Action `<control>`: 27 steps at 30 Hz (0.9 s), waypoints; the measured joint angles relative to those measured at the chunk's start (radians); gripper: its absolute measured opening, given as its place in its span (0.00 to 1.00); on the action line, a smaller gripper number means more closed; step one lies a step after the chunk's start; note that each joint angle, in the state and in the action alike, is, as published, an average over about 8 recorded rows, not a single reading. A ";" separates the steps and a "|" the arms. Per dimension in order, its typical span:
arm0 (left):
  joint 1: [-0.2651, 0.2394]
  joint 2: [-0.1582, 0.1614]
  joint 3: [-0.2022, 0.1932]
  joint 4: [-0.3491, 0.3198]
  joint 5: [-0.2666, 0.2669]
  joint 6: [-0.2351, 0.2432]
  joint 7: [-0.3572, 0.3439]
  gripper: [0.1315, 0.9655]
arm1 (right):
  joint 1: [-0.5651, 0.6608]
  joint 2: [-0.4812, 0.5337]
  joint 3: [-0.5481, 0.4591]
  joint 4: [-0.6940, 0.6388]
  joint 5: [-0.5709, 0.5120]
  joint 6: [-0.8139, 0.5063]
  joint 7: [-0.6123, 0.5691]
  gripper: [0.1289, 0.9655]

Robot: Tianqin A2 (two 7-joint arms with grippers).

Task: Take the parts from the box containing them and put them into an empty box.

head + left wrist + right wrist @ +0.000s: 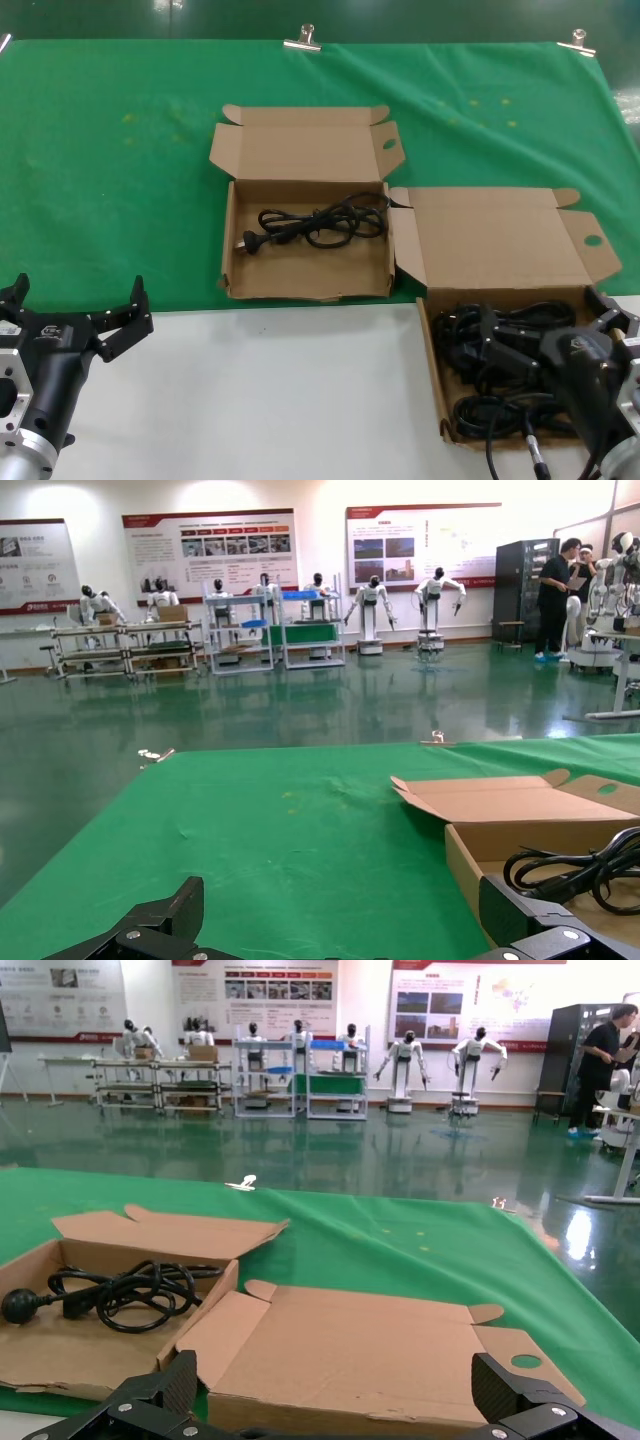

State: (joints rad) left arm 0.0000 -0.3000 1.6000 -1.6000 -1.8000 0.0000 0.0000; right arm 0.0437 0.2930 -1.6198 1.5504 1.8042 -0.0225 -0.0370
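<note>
Right gripper (600, 325), fingers spread wide, hovers over the coiled cords (500, 345) in the right box (432, 365). One cord (320, 222) lies in the far box (305, 283). Left gripper (75, 315) waits open, well apart.

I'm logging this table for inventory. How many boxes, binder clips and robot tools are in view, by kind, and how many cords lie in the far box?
Cardboard boxes: 2, the far box and the near box
Cords in the far box: 1
Binder clips: 3
Tools: 2, left tool, right tool
Total: 8
The near box's tangled cords cannot be counted.
</note>
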 joint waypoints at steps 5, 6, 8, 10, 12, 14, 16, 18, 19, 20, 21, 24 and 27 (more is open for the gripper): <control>0.000 0.000 0.000 0.000 0.000 0.000 0.000 1.00 | 0.000 0.000 0.000 0.000 0.000 0.000 0.000 1.00; 0.000 0.000 0.000 0.000 0.000 0.000 0.000 1.00 | 0.000 0.000 0.000 0.000 0.000 0.000 0.000 1.00; 0.000 0.000 0.000 0.000 0.000 0.000 0.000 1.00 | 0.000 0.000 0.000 0.000 0.000 0.000 0.000 1.00; 0.000 0.000 0.000 0.000 0.000 0.000 0.000 1.00 | 0.000 0.000 0.000 0.000 0.000 0.000 0.000 1.00; 0.000 0.000 0.000 0.000 0.000 0.000 0.000 1.00 | 0.000 0.000 0.000 0.000 0.000 0.000 0.000 1.00; 0.000 0.000 0.000 0.000 0.000 0.000 0.000 1.00 | 0.000 0.000 0.000 0.000 0.000 0.000 0.000 1.00; 0.000 0.000 0.000 0.000 0.000 0.000 0.000 1.00 | 0.000 0.000 0.000 0.000 0.000 0.000 0.000 1.00; 0.000 0.000 0.000 0.000 0.000 0.000 0.000 1.00 | 0.000 0.000 0.000 0.000 0.000 0.000 0.000 1.00; 0.000 0.000 0.000 0.000 0.000 0.000 0.000 1.00 | 0.000 0.000 0.000 0.000 0.000 0.000 0.000 1.00; 0.000 0.000 0.000 0.000 0.000 0.000 0.000 1.00 | 0.000 0.000 0.000 0.000 0.000 0.000 0.000 1.00; 0.000 0.000 0.000 0.000 0.000 0.000 0.000 1.00 | 0.000 0.000 0.000 0.000 0.000 0.000 0.000 1.00; 0.000 0.000 0.000 0.000 0.000 0.000 0.000 1.00 | 0.000 0.000 0.000 0.000 0.000 0.000 0.000 1.00; 0.000 0.000 0.000 0.000 0.000 0.000 0.000 1.00 | 0.000 0.000 0.000 0.000 0.000 0.000 0.000 1.00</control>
State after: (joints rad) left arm 0.0000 -0.3000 1.6000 -1.6000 -1.8000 0.0000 0.0000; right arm 0.0437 0.2929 -1.6198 1.5504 1.8042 -0.0225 -0.0371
